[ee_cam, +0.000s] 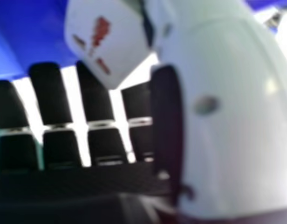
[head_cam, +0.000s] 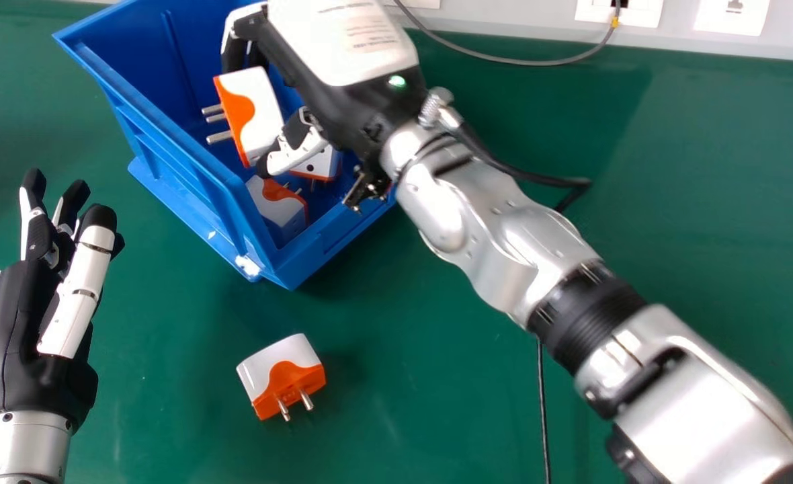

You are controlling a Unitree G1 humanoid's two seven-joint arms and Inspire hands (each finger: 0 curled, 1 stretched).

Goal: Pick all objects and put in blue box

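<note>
Plug adapter (head_cam: 255, 111) number three by my count is pinched in the right hand (head_cam: 346, 44), over the open blue box (head_cam: 188, 181), so I'd call this job mostly done. Inside the box you can make out two adapters, one lower down (head_cam: 279, 208) and another (head_cam: 319, 165) partly hidden behind the thumb. Can't rule out more behind the hand tbh. What's left, as far as I can tell: let go of the held one, then go get the loose adapter (head_cam: 282, 376) lying on the green worktop (head_cam: 437, 376), near the box but well apart from it.

Looks-wise they're chunky white blocks with a wavy orange panel on the pin end and shiny metal pins. The held one is tilted, with three pins poking out toward the head view's left. The loose one shows two pins, pointing away from the box. In the right hand view you also get a white face with red markings. Left hand (head_cam: 27, 336) is idle at the head view's left, fingers relaxed and pretty much straight, nothing in it.
</note>
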